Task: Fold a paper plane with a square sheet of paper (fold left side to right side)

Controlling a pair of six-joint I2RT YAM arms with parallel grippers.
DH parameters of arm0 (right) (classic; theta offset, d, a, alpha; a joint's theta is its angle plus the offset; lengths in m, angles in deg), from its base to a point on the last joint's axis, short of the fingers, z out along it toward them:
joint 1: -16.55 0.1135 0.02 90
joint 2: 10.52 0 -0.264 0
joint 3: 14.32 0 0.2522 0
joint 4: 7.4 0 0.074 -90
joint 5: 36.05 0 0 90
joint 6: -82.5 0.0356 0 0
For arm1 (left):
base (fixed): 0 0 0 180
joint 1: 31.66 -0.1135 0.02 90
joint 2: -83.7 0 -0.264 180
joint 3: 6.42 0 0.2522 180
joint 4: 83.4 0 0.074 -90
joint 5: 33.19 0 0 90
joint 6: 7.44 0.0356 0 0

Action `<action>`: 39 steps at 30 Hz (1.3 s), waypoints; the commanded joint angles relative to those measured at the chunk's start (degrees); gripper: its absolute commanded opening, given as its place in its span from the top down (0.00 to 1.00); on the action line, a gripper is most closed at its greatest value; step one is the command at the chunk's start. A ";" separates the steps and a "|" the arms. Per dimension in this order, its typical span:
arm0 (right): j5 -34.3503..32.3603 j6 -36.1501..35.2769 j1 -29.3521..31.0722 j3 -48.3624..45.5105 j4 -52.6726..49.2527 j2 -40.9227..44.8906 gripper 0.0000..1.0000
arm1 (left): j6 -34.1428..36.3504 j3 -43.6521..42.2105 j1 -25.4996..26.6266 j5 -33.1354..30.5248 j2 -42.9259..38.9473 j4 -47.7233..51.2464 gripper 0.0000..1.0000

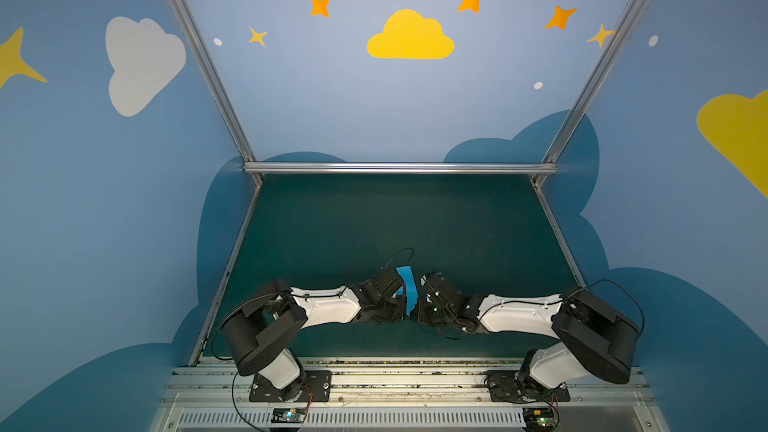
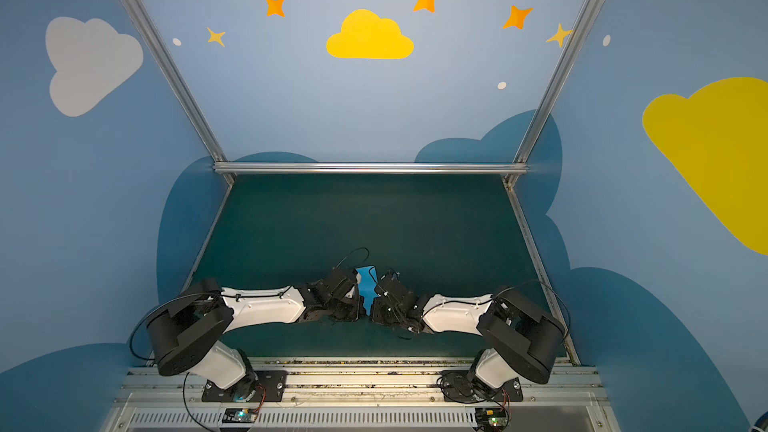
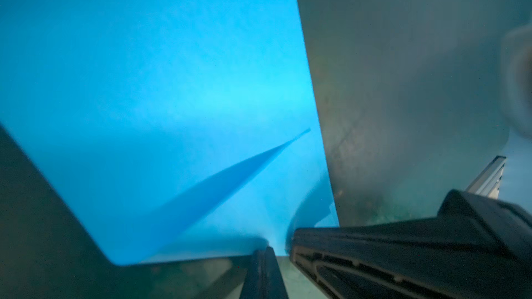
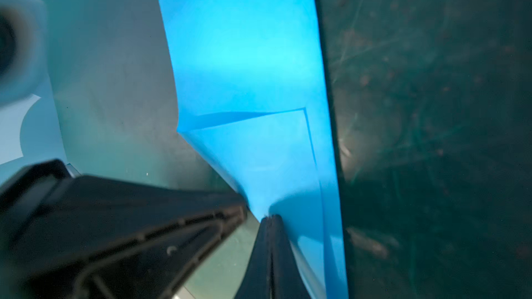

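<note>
In both top views the 2 arms reach in from either side and meet near the front middle of the dark green surface. The left gripper has its fingers pressed together, with the tips touching the near edge of the square sheet of paper. Whether a layer is pinched between them cannot be told. The bright blue sheet shows as a narrow strip between the 2 grippers, running away from the robot. In the left wrist view a dark wedge-shaped shadow crosses it. The right gripper is likewise closed, its tips against the paper beside an overlapping flap.
</note>
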 commanded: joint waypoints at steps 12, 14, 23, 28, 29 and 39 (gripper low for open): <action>-0.84 0.08 -0.14 -2.53 -7.78 -2.45 1.00 | 0.93 -1.51 -0.21 1.86 -3.19 -5.85 0.96; -0.71 -0.03 -0.14 -2.50 -7.74 -2.58 1.00 | 0.74 -1.52 -0.23 2.11 -1.68 -6.64 0.96; -0.84 0.02 -0.21 -2.71 -8.13 -2.19 1.00 | 0.49 -2.88 -0.69 0.66 1.50 -7.58 0.96; -0.91 0.02 -0.41 -3.16 -8.43 -1.83 1.00 | 0.50 -4.34 -1.75 -0.07 1.71 -7.24 0.96; -0.80 0.02 -0.50 -3.20 -8.47 -1.79 1.00 | 0.41 -4.76 -2.11 -0.03 1.61 -7.09 0.96; -0.82 -0.03 -0.76 -3.25 -8.57 -1.48 1.00 | -0.69 -10.21 -6.01 -1.79 -1.23 -6.98 0.96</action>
